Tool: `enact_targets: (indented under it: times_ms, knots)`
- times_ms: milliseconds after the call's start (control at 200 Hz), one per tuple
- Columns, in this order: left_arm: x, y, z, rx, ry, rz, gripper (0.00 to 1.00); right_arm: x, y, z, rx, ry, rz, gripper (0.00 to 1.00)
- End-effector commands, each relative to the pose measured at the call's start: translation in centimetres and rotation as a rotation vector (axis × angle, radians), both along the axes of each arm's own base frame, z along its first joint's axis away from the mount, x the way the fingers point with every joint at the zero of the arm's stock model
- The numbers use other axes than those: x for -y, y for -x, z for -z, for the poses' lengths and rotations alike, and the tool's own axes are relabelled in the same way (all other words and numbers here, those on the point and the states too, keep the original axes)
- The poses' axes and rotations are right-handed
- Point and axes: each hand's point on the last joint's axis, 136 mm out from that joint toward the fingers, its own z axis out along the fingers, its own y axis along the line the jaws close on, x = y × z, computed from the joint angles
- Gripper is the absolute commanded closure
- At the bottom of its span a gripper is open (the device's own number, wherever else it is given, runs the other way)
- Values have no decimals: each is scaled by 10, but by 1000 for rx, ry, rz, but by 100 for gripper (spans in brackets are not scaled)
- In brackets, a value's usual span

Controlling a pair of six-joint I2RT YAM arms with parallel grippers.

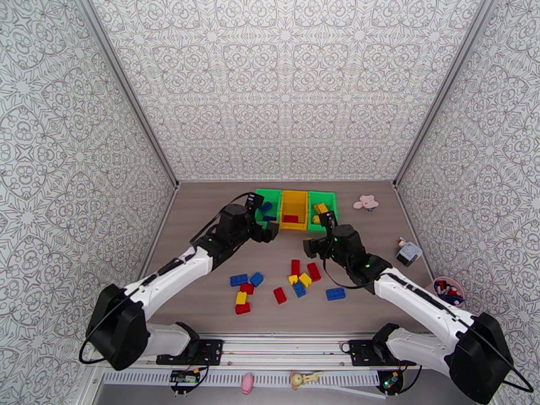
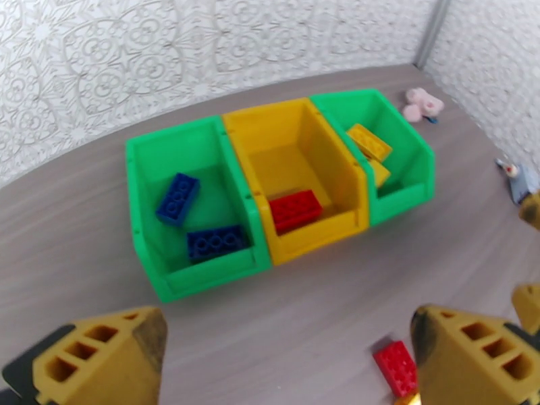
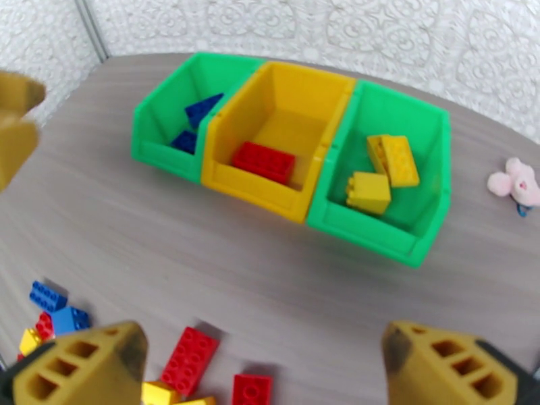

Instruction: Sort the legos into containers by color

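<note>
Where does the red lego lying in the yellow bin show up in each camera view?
Top external: red lego, upper middle, at the near end of the yellow bin.
Left wrist: red lego, centre of the picture, by the bin's near wall.
Right wrist: red lego, upper middle, slightly left.
Shared landmark: the pink toy, right of the yellow bin.

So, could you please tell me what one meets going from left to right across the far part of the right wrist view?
left green bin holding two blue bricks → yellow bin holding a red brick → right green bin holding two yellow bricks → pink flower-shaped toy
</note>
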Motion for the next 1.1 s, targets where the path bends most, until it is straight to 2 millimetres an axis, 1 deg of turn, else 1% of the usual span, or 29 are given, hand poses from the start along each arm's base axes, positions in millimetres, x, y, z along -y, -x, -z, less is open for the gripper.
enact_targets:
  times_ms: [0,20,70,130,135,145,210,270,330,370,485,655,765,895,1015,1095]
  knots:
    - [20,40,-5,110,-33,217,0,10,1,6,-64,33,69,0]
    - [22,45,-5,135,-42,240,0,11,1,7,-71,40,72,0]
    - [27,59,0,175,-51,284,0,12,2,11,-90,56,75,1]
    - [33,74,2,214,-13,347,0,15,2,15,-115,71,91,0]
    - [34,74,-2,229,-3,348,0,15,2,15,-116,71,91,0]
    - [37,78,-3,237,10,374,0,15,2,16,-122,73,93,1]
    - [42,94,0,280,50,462,1,15,4,21,-154,77,97,0]
    - [46,104,14,291,32,537,0,12,6,28,-186,76,88,0]
    - [47,107,28,270,-15,571,0,11,8,35,-228,72,93,0]
    - [49,107,33,255,-29,587,0,9,10,41,-259,72,93,0]
    - [56,114,33,277,7,646,0,2,16,54,-341,63,86,0]
    - [58,132,46,255,-37,762,1,-6,24,75,-456,90,84,3]
    - [55,133,52,236,-70,779,0,-7,29,93,-522,130,97,6]
    - [54,135,53,239,-76,797,0,-9,32,110,-579,184,97,14]
    - [54,138,59,230,-92,818,0,-10,34,122,-613,227,96,24]
    - [55,138,59,230,-92,820,0,-12,34,128,-633,236,90,31]
